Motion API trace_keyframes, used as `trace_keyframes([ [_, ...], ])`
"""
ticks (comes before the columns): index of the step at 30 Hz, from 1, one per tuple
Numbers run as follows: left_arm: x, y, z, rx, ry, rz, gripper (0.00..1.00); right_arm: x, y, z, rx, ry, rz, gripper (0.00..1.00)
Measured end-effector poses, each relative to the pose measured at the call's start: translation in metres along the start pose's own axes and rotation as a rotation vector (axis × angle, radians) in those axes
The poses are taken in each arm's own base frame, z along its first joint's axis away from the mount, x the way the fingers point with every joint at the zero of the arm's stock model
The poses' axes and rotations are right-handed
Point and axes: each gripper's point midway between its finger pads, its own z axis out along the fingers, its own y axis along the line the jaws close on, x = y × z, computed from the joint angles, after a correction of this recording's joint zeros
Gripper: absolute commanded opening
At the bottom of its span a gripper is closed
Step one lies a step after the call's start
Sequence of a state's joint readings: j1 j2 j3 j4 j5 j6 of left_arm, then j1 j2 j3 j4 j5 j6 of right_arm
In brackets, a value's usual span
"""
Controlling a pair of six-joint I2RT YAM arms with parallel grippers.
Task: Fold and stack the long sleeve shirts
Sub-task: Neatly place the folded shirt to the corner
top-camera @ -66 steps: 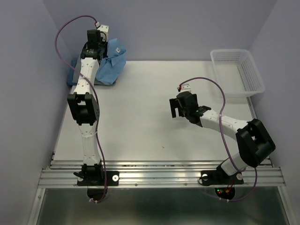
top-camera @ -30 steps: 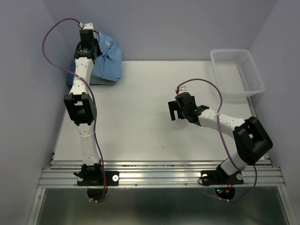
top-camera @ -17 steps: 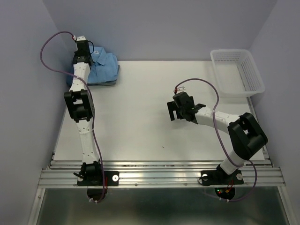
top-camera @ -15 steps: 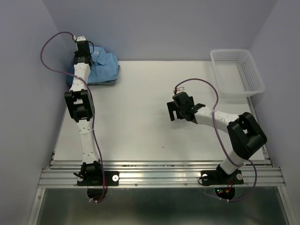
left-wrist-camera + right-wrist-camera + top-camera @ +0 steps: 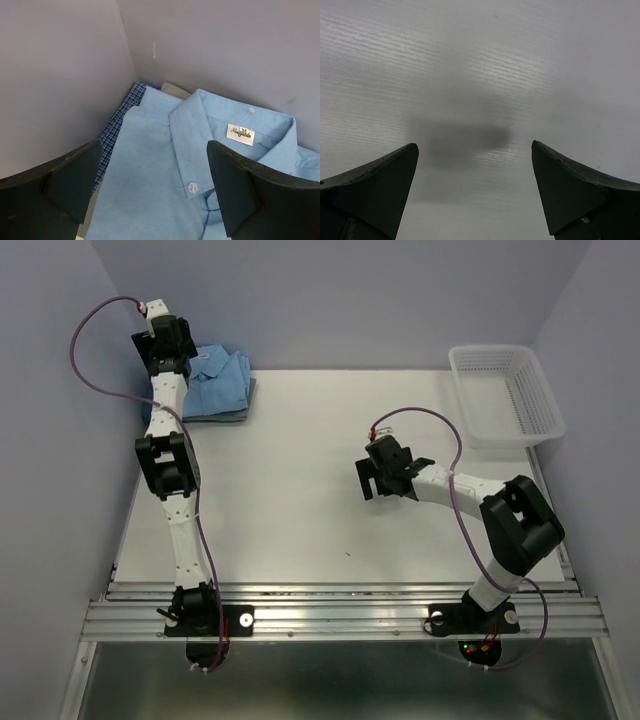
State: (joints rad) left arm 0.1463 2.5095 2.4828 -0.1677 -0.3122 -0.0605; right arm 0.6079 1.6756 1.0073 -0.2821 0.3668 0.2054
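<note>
Folded light blue shirt (image 5: 150,200) tops the stack in the far left corner of the counter (image 5: 300,510) (a dark checked shirt (image 5: 116,127) peeks out beneath). Left claw (image 5: 153,150) hovers above it, released and empty; right claw (image 5: 474,145) gapes empty over mid-counter.

Folded light blue shirt (image 5: 145,200), collar up with white neck label (image 5: 240,134) and button (image 5: 193,187), lies just below the left hand (image 5: 152,150), covering a dark blue checked shirt (image 5: 116,127) and a grey shirt (image 5: 175,90)
</note>
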Motion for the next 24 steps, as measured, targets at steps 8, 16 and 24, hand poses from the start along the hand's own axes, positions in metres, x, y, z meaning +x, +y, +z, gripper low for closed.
trace_keyframes([
  [8, -0.024, 0.002, -0.066, 0.051, 0.082, -0.055, 0.99, -0.012, -0.012, -0.031, 0.01, -0.077, 0.103, 1.0],
  [16, -0.109, -0.012, -0.343, 0.261, -0.138, -0.324, 0.99, -0.018, -0.044, -0.094, 0.02, -0.282, 0.375, 1.0],
  [24, 0.033, -0.012, -0.433, 0.407, 0.069, -0.488, 0.99, 0.002, -0.062, -0.128, -0.034, -0.416, 0.536, 1.0],
])
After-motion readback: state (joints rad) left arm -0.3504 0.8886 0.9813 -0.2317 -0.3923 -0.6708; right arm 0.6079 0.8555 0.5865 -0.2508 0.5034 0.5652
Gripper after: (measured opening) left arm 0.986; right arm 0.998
